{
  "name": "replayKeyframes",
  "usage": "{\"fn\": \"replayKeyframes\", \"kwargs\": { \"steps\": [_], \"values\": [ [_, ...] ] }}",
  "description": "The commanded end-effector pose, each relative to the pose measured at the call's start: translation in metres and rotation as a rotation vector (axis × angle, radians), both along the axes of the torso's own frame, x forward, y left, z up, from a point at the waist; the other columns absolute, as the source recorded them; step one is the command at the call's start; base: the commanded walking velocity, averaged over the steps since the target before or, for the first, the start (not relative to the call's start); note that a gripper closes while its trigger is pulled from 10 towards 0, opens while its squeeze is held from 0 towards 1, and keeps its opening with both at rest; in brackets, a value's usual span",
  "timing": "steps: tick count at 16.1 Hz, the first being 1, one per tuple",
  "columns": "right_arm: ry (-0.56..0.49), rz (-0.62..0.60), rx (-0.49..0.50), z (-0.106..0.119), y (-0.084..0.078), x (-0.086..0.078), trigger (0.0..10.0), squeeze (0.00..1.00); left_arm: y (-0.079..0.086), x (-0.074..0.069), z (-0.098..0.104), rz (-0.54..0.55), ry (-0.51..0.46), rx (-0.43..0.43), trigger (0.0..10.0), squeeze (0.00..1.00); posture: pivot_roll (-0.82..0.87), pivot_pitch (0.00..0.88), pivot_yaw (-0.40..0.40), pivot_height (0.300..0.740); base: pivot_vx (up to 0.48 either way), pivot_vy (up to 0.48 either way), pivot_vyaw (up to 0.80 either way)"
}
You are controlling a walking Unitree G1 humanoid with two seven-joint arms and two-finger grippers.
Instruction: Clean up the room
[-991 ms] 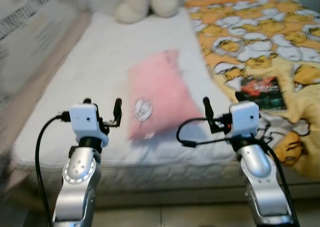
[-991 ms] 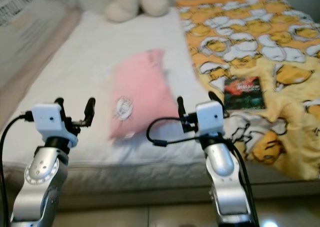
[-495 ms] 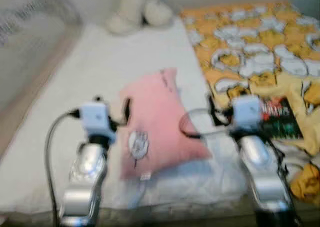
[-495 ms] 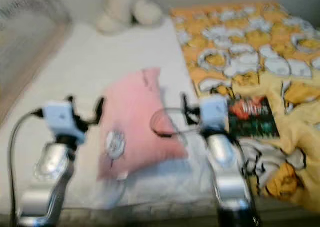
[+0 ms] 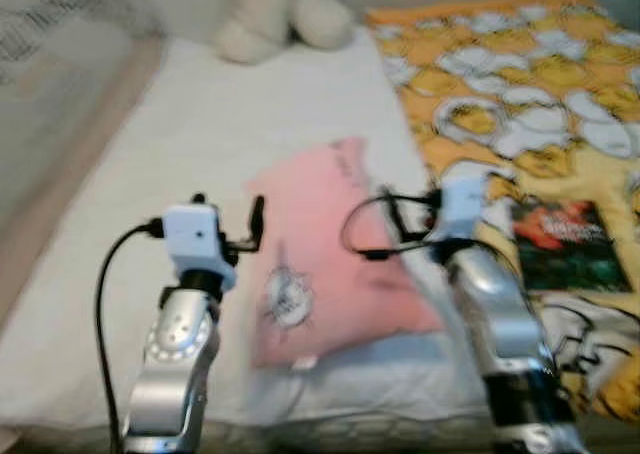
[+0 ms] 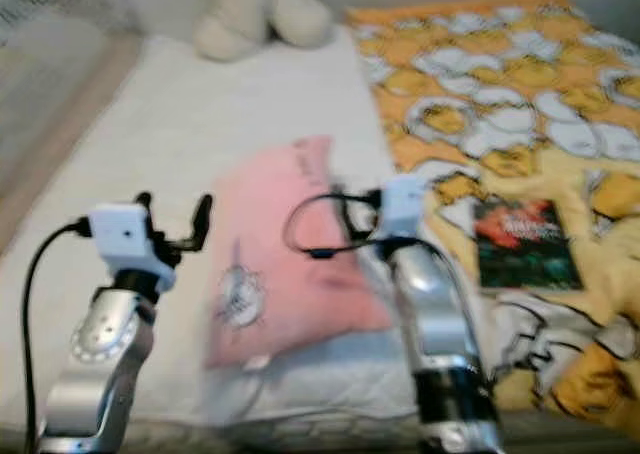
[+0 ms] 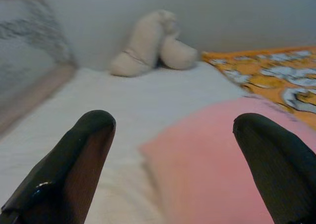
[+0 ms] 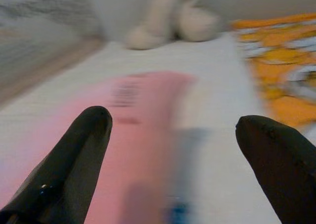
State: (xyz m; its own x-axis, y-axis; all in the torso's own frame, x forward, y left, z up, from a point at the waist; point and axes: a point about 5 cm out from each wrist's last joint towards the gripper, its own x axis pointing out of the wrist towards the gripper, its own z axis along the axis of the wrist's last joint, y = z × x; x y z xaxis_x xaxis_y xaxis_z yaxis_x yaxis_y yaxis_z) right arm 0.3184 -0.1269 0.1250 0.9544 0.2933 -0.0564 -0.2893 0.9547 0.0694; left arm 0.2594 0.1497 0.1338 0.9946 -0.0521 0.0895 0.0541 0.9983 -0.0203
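Pink pillow (image 5: 325,249), white mattress (image 5: 200,124), orange-yellow cartoon-patterned blanket (image 5: 530,84).

- The bed (image 5: 190,124) has a white sheet.
- A pink pillow (image 5: 320,244) lies in its middle.
- A cream plush toy (image 5: 275,19) sits at the far end.
- A yellow blanket (image 5: 530,104) covers the right side.

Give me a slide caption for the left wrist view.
Open left hand over white bed, pink pillow ahead, plush toy by wall.
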Motion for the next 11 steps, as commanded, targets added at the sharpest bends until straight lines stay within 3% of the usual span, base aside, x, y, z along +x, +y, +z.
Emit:
{"fn": "replayKeyframes", "kwargs": {
  "steps": [1,2,3,6,7,11],
  "values": [
    [0.008,-0.004,0.028,0.003,-0.003,0.003,10.0,0.00,0.000,-0.001,0.002,-0.003,0.000,0.008,10.0,0.00,-0.13,0.000,0.123,0.740,0.000,0.000,0.00],
    [0.044,-0.001,0.078,0.000,0.003,0.001,10.0,0.00,0.002,-0.002,0.002,0.003,0.001,0.010,10.0,0.00,-0.12,0.000,0.119,0.740,0.000,0.000,0.00],
    [0.140,-0.034,0.106,-0.019,0.005,-0.003,10.0,0.00,0.005,-0.003,0.002,0.015,0.005,0.011,10.0,0.00,-0.11,0.000,0.119,0.740,0.000,0.000,0.00],
    [0.233,-0.146,0.105,-0.039,0.000,-0.002,10.0,0.00,0.009,-0.005,0.004,0.019,0.008,0.017,10.0,0.00,-0.09,0.000,0.132,0.740,0.000,0.000,0.00],
    [0.239,-0.153,0.103,-0.041,-0.001,-0.002,10.0,0.00,0.009,-0.005,0.004,0.019,0.009,0.019,10.0,0.00,-0.09,0.000,0.132,0.740,0.000,0.000,0.00],
    [0.430,-0.092,0.184,-0.076,0.016,0.007,10.0,0.00,0.010,-0.005,0.007,0.004,0.021,0.029,10.0,0.00,-0.07,0.000,0.158,0.740,0.000,0.000,0.00]
  ]
}}
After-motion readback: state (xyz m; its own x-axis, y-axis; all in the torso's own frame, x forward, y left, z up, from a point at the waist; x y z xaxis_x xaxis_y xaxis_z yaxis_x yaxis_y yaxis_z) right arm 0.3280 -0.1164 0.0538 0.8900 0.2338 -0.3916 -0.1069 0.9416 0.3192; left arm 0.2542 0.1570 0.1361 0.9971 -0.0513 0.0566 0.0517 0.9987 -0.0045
